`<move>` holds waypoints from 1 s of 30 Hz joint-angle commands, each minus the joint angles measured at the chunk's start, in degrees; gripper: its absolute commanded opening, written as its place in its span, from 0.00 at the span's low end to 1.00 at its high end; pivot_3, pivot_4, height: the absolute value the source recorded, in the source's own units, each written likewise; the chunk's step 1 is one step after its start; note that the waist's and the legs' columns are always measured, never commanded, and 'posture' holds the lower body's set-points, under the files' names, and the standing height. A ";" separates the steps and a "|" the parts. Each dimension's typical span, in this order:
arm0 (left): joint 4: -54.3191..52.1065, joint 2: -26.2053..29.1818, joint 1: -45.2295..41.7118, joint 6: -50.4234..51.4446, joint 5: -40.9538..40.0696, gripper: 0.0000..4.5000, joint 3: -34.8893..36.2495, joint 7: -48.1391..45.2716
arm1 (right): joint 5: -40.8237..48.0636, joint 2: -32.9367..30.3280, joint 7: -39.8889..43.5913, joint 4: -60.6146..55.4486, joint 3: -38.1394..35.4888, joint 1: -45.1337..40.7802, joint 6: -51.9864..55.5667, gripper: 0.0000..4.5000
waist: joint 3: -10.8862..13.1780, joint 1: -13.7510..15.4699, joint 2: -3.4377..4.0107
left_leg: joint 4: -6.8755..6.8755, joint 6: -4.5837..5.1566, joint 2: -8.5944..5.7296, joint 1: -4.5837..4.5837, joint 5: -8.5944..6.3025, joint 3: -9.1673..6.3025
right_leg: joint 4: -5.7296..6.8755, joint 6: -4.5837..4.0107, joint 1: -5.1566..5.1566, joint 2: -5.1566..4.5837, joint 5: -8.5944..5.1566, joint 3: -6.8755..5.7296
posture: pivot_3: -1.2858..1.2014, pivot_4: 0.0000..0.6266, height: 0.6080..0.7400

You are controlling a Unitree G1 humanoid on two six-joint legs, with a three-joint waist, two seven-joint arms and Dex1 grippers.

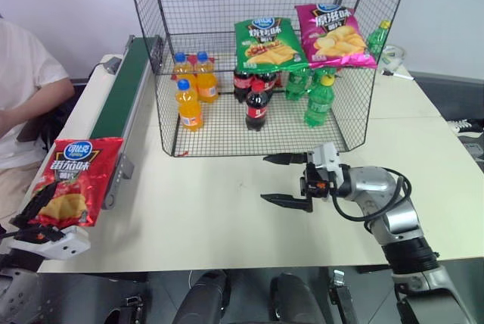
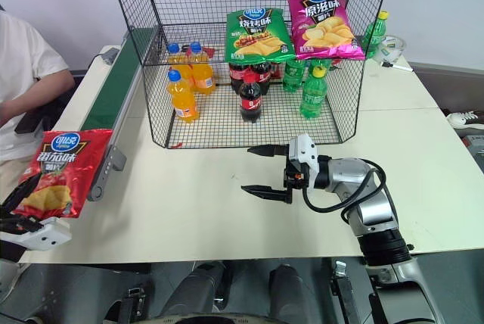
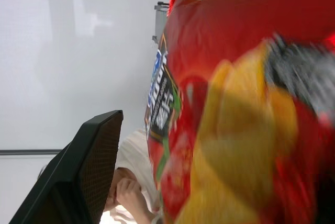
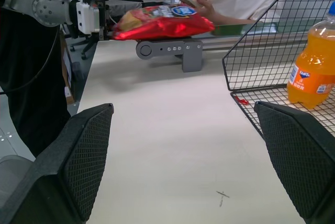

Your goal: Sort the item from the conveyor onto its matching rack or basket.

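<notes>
Through my right wrist camera I saw the left tool closed on the near end of the red chip bag, held just above the near end of the conveyor at the tabletop's left edge. The right tool hung with fingers spread over the tabletop. The rack held orange soda bottles, cola bottles, green bottles, and green and pink chip bags.

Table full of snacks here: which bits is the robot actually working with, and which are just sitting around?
Job: red chip bag, conveyor, rack, left gripper.
Lying about: green chip bag, pink chip bag, orange bottles, cola bottles.
</notes>
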 commanded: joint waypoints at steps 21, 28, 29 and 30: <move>-16.46 0.30 0.77 5.51 -7.57 0.00 7.20 -3.94 | -0.19 1.61 -8.31 -0.87 -6.19 -0.85 -7.13 1.00 | -0.03 0.13 -0.06 | 0.03 0.00 0.00 0.04 0.03 0.00 | 0.07 0.00 0.02 -0.01 0.00 0.02 | 0.52 0.24 1.00; -35.13 -1.34 -2.52 10.56 -8.90 0.00 9.00 -12.37 | -3.18 4.13 -18.35 -2.39 -10.51 1.13 -13.51 1.00 | -0.04 0.19 -0.06 | 0.04 -0.01 0.00 0.05 0.04 0.03 | 0.08 -0.01 0.04 -0.01 0.01 0.09 | 0.52 0.24 1.00; -36.59 -1.53 -3.78 11.12 -9.13 0.00 8.59 -13.45 | -3.55 4.47 -20.19 -2.23 -11.31 0.79 -14.21 1.00 | -0.04 0.18 -0.06 | 0.04 -0.01 0.00 0.05 0.05 0.03 | 0.09 -0.02 0.05 0.00 0.01 0.09 | 0.52 0.24 1.00; -38.18 -1.67 -5.71 11.66 -9.61 0.00 7.53 -14.81 | -3.24 4.61 -21.18 -2.63 -12.02 0.77 -14.52 1.00 | -0.04 0.19 -0.06 | 0.04 -0.03 0.00 0.06 0.07 0.02 | 0.13 -0.03 0.03 0.02 0.02 0.08 | 0.52 0.24 1.00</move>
